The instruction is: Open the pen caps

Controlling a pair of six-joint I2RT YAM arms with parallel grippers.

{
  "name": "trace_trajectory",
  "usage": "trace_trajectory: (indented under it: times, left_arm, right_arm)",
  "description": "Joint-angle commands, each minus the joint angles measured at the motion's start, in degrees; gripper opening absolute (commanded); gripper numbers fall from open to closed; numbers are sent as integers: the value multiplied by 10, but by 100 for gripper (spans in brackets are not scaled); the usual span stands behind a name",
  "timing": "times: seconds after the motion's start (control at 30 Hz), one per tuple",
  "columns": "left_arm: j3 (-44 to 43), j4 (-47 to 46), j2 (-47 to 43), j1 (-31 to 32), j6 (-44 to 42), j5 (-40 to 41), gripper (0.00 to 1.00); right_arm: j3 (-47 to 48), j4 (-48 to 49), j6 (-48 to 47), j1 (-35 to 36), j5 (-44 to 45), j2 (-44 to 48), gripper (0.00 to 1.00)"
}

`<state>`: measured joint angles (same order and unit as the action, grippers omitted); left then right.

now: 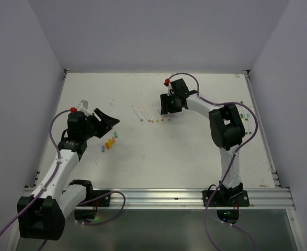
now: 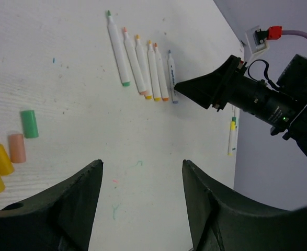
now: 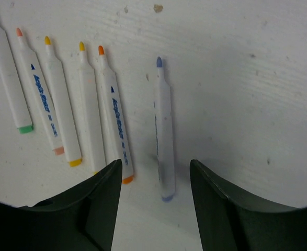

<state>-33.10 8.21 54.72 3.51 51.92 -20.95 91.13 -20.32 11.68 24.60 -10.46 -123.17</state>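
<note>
Several uncapped white pens (image 1: pixel 149 114) lie side by side at mid table; they also show in the left wrist view (image 2: pixel 143 63). In the right wrist view the purple-tipped pen (image 3: pixel 163 130) lies alone, right of the others (image 3: pixel 54 99). My right gripper (image 3: pixel 154 163) is open and empty, just above that pen's purple end; from above it sits right of the row (image 1: pixel 168 109). Loose caps (image 1: pixel 110 141) lie at the left: green (image 2: pixel 29 124), pale orange (image 2: pixel 16 148), yellow (image 2: pixel 0 159). My left gripper (image 2: pixel 141 164) is open and empty, above bare table right of the caps (image 1: pixel 107 119).
More pens (image 1: pixel 245 116) lie near the table's right edge; one with a yellow and green end shows in the left wrist view (image 2: pixel 231 137). A purple cap (image 1: pixel 102 149) lies lowest in the cap group. Grey walls stand on three sides. A metal rail (image 1: pixel 158 197) runs along the near edge.
</note>
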Motion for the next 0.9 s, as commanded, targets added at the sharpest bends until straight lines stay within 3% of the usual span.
trace_trajectory:
  times: [0.0,0.17,0.4,0.5,0.63,0.87]
  left_arm:
    - [1,-48,-23,0,-8,-41,65]
    - [-10,-103,-2,25,-31,-30,66]
    - [-14,-189,93,112,-37,-47,66]
    - [-10,-223,123,136,-34,-64,66]
    - [3,-245,138,146,-44,-70,66]
    - [8,-279,187,154,-45,-93,66]
  right_arm:
    - [-38,-3,44,-36,34,129,58]
    - [-133,-20,76,-183,29,260,60]
    - [-232,-76,25,-304,155,339,61]
    - [-250,-68,21,-335,192,341,61]
    - [-270,-34,23,-389,171,321,61]
    - [-305,5,11,-425,185,294,62]
